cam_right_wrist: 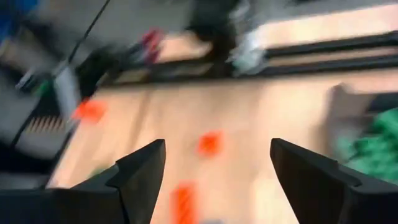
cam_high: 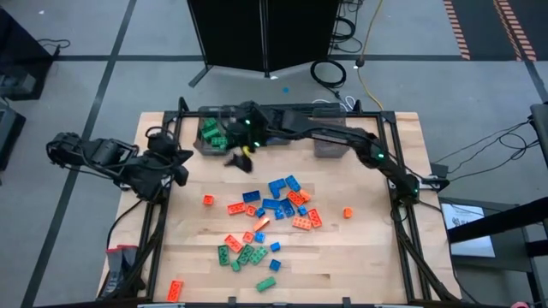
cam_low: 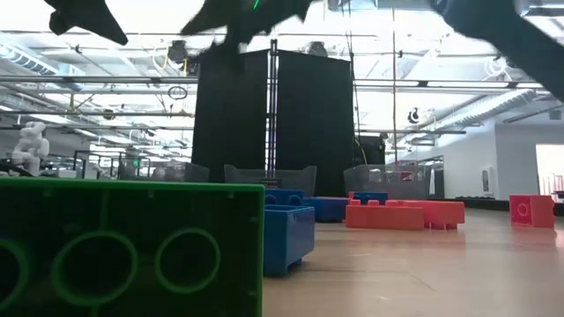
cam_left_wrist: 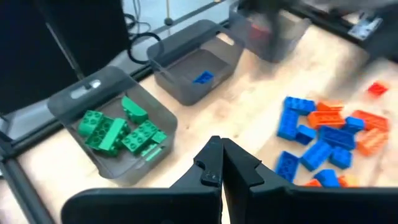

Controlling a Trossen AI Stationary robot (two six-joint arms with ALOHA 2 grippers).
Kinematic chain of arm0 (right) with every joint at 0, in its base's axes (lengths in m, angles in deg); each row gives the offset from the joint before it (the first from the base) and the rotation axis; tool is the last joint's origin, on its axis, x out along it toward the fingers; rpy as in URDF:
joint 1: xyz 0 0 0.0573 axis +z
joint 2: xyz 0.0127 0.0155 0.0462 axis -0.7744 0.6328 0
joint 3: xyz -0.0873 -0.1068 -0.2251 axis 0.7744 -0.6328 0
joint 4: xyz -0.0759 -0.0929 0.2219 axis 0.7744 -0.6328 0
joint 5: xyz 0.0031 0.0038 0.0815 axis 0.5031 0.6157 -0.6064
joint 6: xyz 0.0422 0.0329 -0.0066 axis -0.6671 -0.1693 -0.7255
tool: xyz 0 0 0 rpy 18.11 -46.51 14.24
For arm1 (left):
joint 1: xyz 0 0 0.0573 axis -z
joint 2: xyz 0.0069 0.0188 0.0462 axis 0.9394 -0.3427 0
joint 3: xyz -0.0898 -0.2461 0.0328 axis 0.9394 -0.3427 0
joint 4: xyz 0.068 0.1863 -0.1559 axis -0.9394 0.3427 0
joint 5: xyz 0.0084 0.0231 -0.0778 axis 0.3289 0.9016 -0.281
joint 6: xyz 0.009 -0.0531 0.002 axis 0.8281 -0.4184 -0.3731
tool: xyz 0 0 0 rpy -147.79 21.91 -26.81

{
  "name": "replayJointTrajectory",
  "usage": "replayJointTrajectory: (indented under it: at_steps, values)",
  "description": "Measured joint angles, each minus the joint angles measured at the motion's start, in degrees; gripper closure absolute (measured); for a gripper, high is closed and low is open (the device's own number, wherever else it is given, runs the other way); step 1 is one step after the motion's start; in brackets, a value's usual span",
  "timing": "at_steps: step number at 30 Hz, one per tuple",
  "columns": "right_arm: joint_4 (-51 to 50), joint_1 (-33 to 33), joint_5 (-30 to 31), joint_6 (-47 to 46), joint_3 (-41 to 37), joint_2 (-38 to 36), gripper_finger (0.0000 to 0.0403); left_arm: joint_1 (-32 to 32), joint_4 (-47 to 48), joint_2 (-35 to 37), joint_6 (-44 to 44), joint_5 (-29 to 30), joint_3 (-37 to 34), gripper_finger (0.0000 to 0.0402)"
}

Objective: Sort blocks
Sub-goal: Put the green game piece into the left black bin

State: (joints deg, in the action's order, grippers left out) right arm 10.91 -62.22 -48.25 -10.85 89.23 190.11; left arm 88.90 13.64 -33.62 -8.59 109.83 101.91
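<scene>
The blocks (cam_high: 272, 218) lie scattered mid-worktop (cam_high: 368, 257), toward the front from the right gripper (cam_high: 242, 160), which hangs empty, fingers apart, beside the green bin (cam_high: 210, 135). The left gripper (cam_high: 177, 161), pinched together, waits alongside, slightly farther.

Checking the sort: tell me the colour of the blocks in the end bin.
Green blocks, clearest in the left wrist view.

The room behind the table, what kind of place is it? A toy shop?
Probably a robot lab or workshop, not a shop. The low view shows a big hall with bare ceiling pipes and a tall black cabinet. From above, cables trail over a grey floor with tape lines.
</scene>
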Motion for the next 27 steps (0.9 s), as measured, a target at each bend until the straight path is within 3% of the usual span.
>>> replayJointTrajectory:
  at_steps: [6, 11, 16, 27]
  values:
    - [-20.84, 11.41, 2.03, 6.41, -0.83, 0.91, 0.0117, 0.00, 0.66, 2.28, 0.16, -1.98, 0.06, 0.0402]
    - [-25.65, 20.15, 10.53, 12.52, -1.54, 0.01, 0.0117, 0.04, 0.68, 2.72, 2.68, -1.98, 0.06, 0.0402]
    - [-22.36, 25.43, 15.54, 13.39, -4.73, 0.88, 0.0117, 0.04, 0.68, 2.72, 2.71, -1.98, 0.06, 0.0402]
    - [-4.00, 29.64, 16.45, 6.33, -17.18, 0.52, 0.0117, 0.04, 0.68, 2.72, 2.72, -3.63, 0.06, 0.0402]
